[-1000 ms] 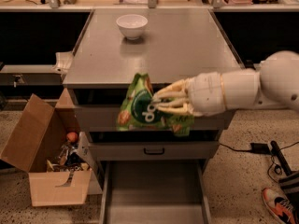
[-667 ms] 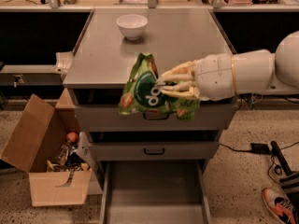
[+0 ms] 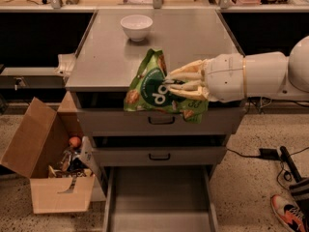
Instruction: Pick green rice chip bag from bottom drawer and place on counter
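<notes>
- The claw (image 3: 171,84) clamped the green rice chip bag (image 3: 147,88) between its fingers, high above the open bottom drawer (image 3: 159,197).
- The bag hung at the tabletop (image 3: 193,42) front edge; released there, it would probably slide off.
- Farther back stood a white bowl (image 3: 136,27).

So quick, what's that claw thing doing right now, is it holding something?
Gripper: closed on the green rice chip bag, in the air at the counter's front edge.
</notes>
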Tool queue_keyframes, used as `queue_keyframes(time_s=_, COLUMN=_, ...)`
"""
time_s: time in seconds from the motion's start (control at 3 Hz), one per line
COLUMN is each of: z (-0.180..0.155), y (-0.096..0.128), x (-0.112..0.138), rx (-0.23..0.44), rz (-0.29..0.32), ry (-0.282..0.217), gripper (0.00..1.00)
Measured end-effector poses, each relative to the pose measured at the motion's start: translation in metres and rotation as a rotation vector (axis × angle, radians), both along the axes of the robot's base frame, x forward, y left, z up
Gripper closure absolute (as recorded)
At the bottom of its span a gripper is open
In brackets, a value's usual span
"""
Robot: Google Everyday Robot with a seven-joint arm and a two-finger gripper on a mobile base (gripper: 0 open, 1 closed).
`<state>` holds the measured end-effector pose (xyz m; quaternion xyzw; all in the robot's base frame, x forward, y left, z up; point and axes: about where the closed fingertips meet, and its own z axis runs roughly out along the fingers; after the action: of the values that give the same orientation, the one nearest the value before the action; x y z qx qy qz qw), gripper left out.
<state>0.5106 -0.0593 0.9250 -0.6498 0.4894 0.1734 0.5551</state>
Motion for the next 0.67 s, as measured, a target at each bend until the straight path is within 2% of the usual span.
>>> queue_keyframes(time_s=0.33, z=0.015, y=-0.021, x=0.045, rx=0.046, rz=-0.123, ry=0.0, gripper=1.0)
queue_keyframes(time_s=0.67, z=0.03, y=-0.048, x=0.104, rx=0.067, rz=-0.228, ry=0.01, gripper=1.0)
